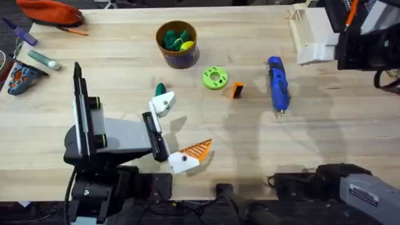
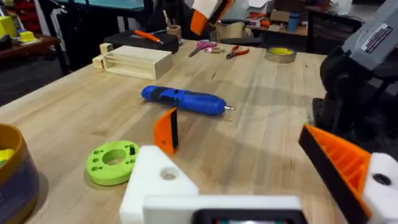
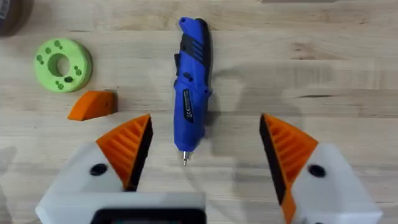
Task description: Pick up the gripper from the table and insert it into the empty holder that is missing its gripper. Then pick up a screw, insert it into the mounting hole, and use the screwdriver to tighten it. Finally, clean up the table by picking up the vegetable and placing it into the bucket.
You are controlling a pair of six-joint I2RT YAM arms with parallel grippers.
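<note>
The small orange gripper block lies on the table between the lime-green disc and the blue screwdriver. My left gripper is open wide. One finger is the bare white holder; the other carries an orange ribbed pad. A dark green vegetable peeks out just behind the holder. The bucket stands farther back with green and yellow items inside. My right gripper hangs open above the screwdriver's bit end.
A pale wooden slotted box sits at the far right. An orange pouch and a marker lie at the far left. Scissors, pliers and a tape roll lie at the table's right end.
</note>
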